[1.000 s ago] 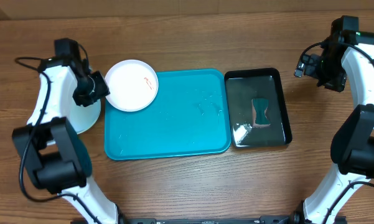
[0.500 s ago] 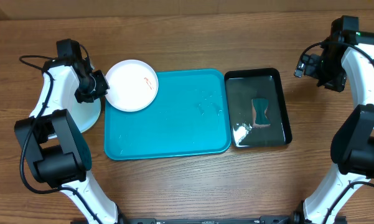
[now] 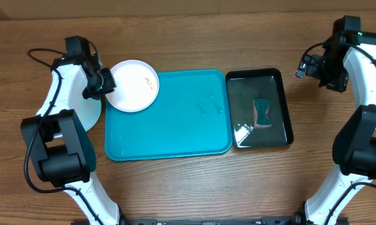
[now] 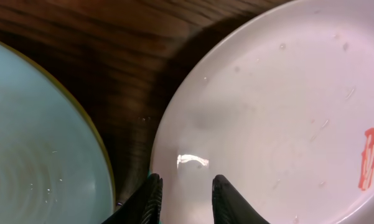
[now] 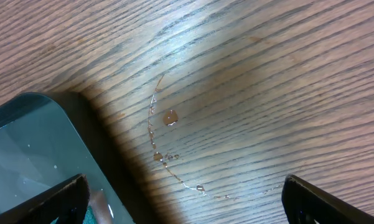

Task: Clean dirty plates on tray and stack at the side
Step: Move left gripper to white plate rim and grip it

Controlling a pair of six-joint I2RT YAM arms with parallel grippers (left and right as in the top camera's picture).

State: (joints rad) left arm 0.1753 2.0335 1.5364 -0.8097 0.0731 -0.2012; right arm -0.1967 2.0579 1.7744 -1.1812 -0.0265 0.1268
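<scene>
Your main risk is at the rim of the white plate [image 4: 255, 106]. It lies partly on the top-left corner of the teal tray [image 3: 175, 125] and partly off it, so it probably sits unevenly, and a bite that catches only the lip could tip it or let it slide off toward the surface [image 3: 188, 37]. The left claw [image 4: 187, 182] has its fingers a little apart, holding nothing. One finger is outside the plate's left edge and the other is over its face, so check that the rim really lies between them before you close. Just beside it, with a strip of bare wood between, is a pale blue plate with a yellow-green rim [image 4: 37, 137]. A sideways nudge could knock the two together. The reddish smear [image 4: 367, 158] is unwiped on the far side of the white plate, so stacking it now would probably carry dirt into the pile. The sponge [image 3: 262, 112] lies in the black tray [image 3: 286, 106], well away from this plate. The left arm reaches in from the left, with its wrist bent toward the plate's left edge. The right claw [image 5: 185, 183] is spread wide and empty. It hangs above bare wood beyond the black tray's corner, with its arm folded back at the right side.
</scene>
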